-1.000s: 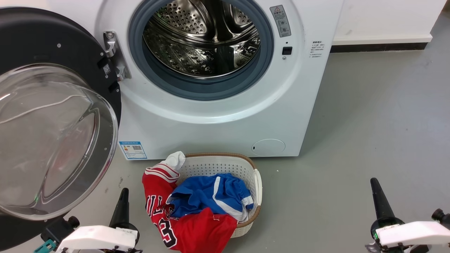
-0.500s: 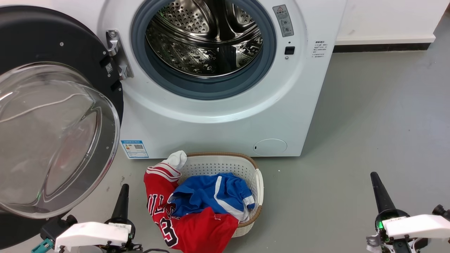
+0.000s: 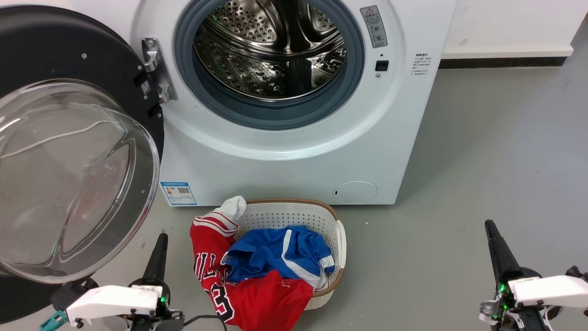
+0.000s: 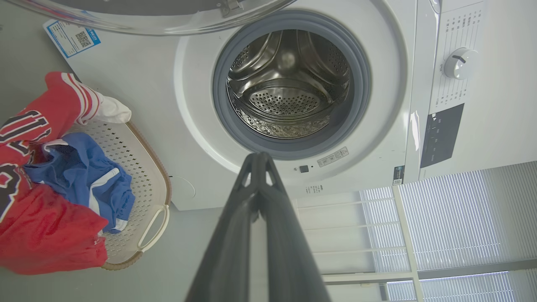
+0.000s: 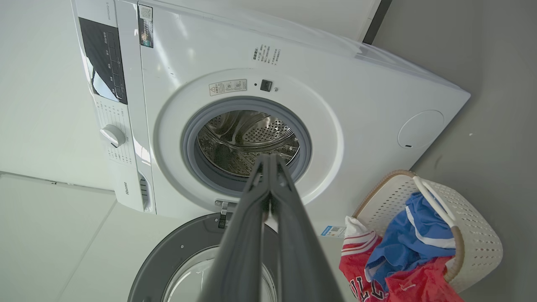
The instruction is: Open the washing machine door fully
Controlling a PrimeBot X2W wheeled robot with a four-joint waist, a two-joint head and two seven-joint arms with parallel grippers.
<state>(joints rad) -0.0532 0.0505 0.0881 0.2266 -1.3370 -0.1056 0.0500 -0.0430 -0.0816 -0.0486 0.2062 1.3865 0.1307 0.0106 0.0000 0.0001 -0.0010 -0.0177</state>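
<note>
standing wide open, washing machine door (image 3: 69, 151), drum bare.

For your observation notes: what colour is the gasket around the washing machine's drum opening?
Grey; the gasket shows best in the head view.

Laundry area: front-loading washing machine (image 3: 275, 174) on grey floor (image 3: 482, 161), laundry basket (image 3: 285, 215) of clothes (image 3: 275, 253) just before it.

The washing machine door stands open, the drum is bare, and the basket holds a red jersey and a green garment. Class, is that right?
One slip: the garment in the basket is blue, not green; the head view shows it. The rest holds.
</note>
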